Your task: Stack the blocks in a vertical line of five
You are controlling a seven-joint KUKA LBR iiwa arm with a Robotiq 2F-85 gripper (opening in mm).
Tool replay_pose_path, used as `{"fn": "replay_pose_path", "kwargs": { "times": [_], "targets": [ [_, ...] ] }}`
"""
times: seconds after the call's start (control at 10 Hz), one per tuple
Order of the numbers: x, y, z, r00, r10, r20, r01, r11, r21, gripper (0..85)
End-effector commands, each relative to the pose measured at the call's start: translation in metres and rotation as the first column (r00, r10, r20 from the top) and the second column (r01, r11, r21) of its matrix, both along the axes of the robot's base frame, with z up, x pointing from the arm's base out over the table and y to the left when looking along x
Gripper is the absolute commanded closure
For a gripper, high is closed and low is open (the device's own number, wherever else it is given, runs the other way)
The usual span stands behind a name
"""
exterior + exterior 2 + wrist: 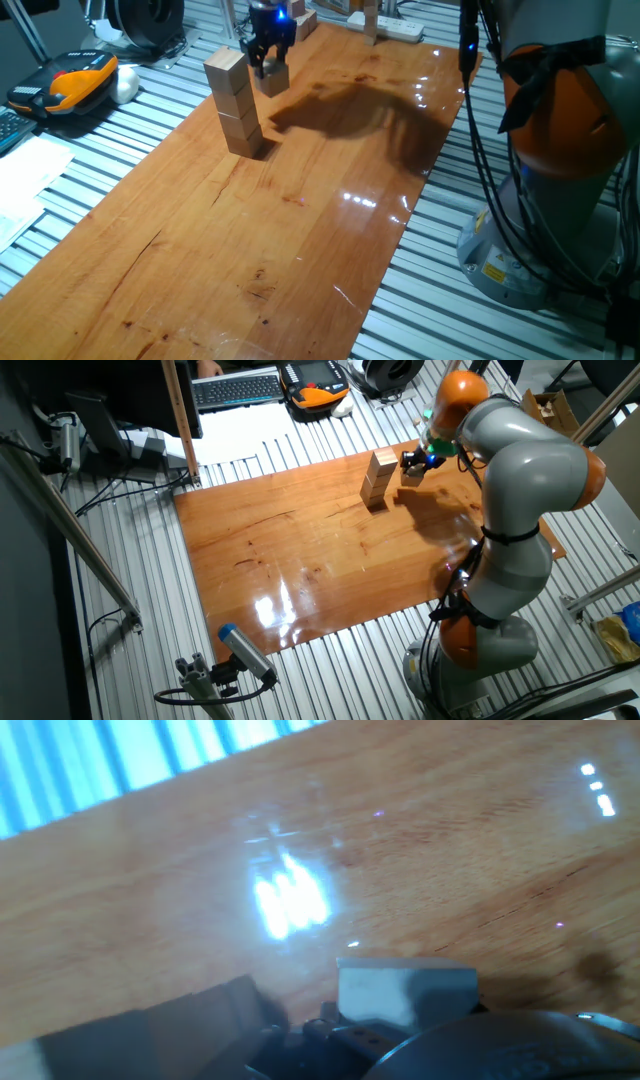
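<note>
Gripper [270, 62] closed around one wooden block [273, 78], held in the air just right of the stack [233, 103] and near its top. Stack counts three blocks, maybe four, upright on the wooden counter [300, 220]. Other fixed view: gripper [413, 463] beside the stack [378, 478]. Hand view blurred, counter grain and glare, metal rails at the top, gripper and held block at the bottom.

Grey-and-orange arm [520, 470], black cables [490, 150]
</note>
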State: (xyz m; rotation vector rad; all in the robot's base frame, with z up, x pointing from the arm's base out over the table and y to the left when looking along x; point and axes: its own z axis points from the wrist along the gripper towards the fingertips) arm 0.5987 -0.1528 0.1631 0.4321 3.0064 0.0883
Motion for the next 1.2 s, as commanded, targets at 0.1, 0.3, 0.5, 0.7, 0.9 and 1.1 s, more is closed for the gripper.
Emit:
{"fn": "replay_pose_path", "kwargs": {
  "times": [0.1,0.3,0.5,0.7,0.9,1.1],
  "targets": [
    [-0.0030,0.009,0.031,1.000,0.021,0.004,-0.021,1.000,-0.006,85.0],
    [-0.0039,0.015,0.058,0.998,0.055,-0.021,-0.054,0.998,0.022,85.0],
    [-0.0117,0.027,0.079,0.997,0.073,-0.032,-0.073,0.997,0.013,85.0],
    [-0.0184,0.035,0.091,0.994,0.105,-0.039,-0.106,0.994,-0.022,85.0],
    [-0.0204,0.036,0.093,0.987,0.155,-0.051,-0.157,0.987,-0.038,85.0],
    [-0.0217,0.034,0.093,0.970,0.236,-0.064,-0.240,0.969,-0.067,85.0]
  ]
}}
